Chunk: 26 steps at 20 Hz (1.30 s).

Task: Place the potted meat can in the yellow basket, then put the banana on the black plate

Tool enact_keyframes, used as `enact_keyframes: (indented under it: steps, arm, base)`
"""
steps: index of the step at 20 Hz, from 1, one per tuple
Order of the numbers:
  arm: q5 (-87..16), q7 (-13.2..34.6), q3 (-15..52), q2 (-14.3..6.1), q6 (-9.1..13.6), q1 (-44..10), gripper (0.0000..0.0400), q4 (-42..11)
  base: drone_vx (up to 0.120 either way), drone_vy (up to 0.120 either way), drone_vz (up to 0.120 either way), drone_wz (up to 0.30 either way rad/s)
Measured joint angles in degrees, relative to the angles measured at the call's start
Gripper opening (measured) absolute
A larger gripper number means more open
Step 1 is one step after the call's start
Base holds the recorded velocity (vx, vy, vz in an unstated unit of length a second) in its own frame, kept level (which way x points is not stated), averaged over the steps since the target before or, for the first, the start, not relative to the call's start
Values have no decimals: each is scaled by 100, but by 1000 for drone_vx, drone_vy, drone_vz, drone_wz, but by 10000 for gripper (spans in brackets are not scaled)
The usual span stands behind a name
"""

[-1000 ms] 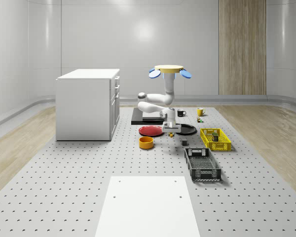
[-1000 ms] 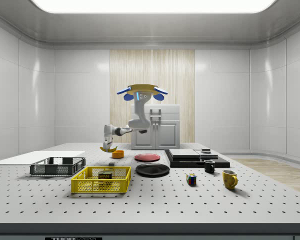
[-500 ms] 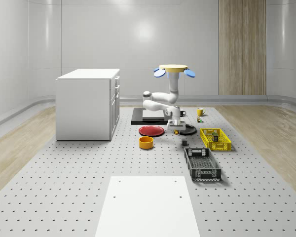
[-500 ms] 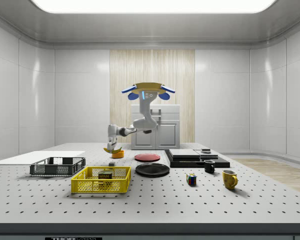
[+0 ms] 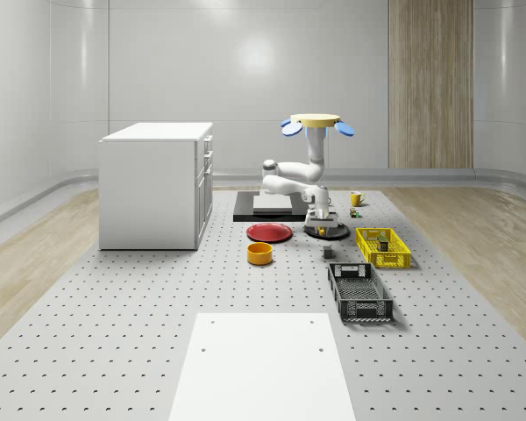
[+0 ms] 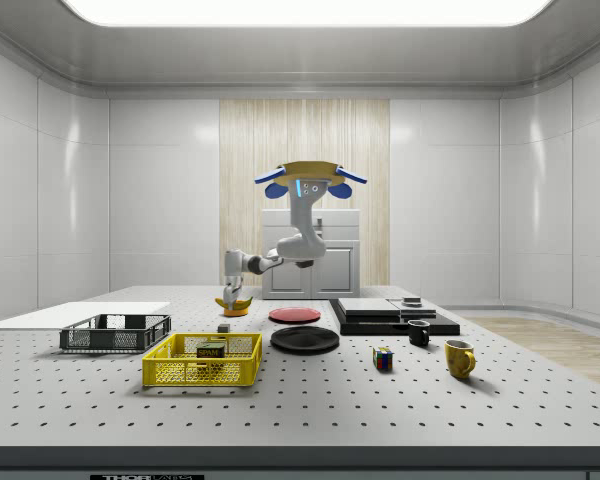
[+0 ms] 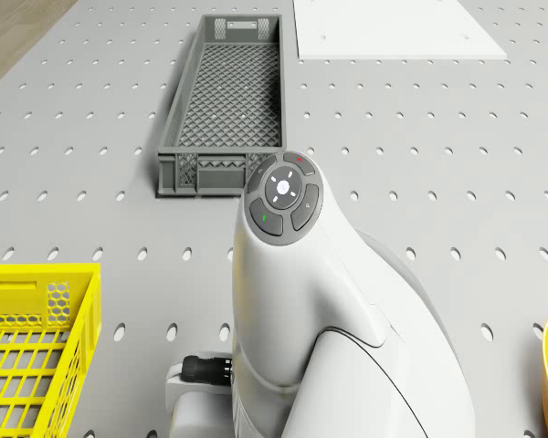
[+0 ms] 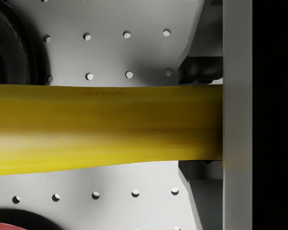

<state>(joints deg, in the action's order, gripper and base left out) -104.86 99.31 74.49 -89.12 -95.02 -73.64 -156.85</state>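
Quick status from my end. My gripper (image 6: 232,295) is clamped on the banana (image 6: 232,303), holding it up off the table (image 5: 140,351). In the wrist view the banana (image 8: 105,127) runs straight across the frame and butts against one of my fingers (image 8: 236,120), so it's a solid pinch.

Under the banana in that same view is mostly bare perforated table. The dark rim of the black plate (image 8: 9,43) shows at one corner and a sliver of the red plate (image 8: 9,225) at another. So I'm over the gap between the two plates, right beside the black one and not centred on it.

In the whole-scene view my gripper (image 5: 320,215) hangs just above the black plate (image 5: 327,231), right of the frame's centre. The red plate (image 5: 269,232) and an orange bowl (image 5: 259,253) sit to its left. My drone (image 5: 317,123) hovers in the air above that spot, with the arm folded down and out under it. In the side view the drone (image 6: 310,178) sits around mid-frame, and the arm reaches toward the side view's left.

The potted meat can (image 6: 212,351) is sitting inside the yellow basket (image 6: 202,360), lower left of centre in the side view. In the whole-scene view that basket (image 5: 383,246) is right of the black plate, with a grey crate (image 5: 359,291) just below it in the frame. The white cabinet (image 5: 156,184) is way off on the whole-scene view's left.
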Motion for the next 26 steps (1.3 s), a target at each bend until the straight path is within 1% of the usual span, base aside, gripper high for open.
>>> enact_keyframes:
  steps: [11, 26]
  arm:
    - [15, 9, 1, -36, -33, -10, 193, 2]
    - [31, 16, 3, -73, -68, -21, 193, 3]
  base:
    - [-120, 116, 0, 0]
    - [-120, 0, 0, 0]
